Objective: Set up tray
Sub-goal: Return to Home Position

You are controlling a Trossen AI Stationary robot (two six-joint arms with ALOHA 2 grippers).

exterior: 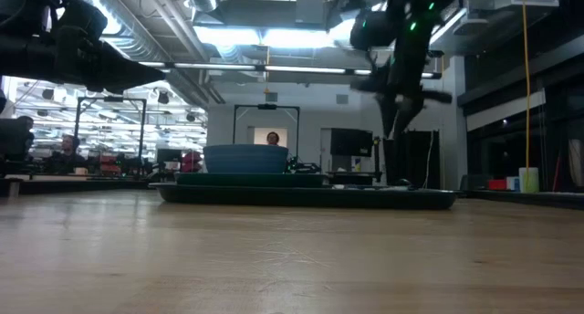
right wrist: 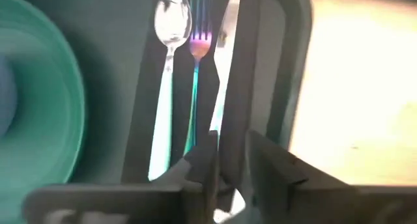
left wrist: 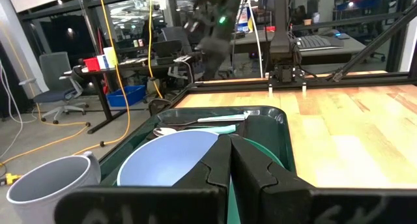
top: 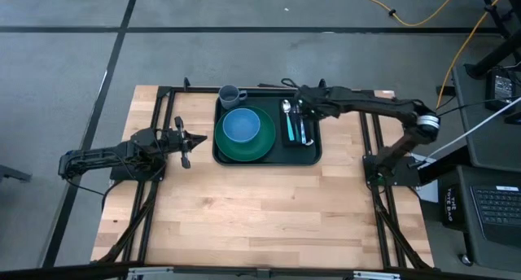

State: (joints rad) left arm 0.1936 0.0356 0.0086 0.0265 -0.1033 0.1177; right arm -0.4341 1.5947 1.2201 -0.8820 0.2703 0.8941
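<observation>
The dark green tray lies at the table's far middle. On it sit a round green plate with a blue bowl, a grey cup at the far left corner, and a black napkin. A spoon, fork and knife lie side by side on the napkin. My right gripper hangs above the cutlery, pointing down, slightly open, with nothing between its fingers. My left gripper waits shut just left of the tray.
Black frame rails run along the table's left and right sides. The right arm's base stands right of the tray. Bare wooden tabletop stretches from the tray to the near edge.
</observation>
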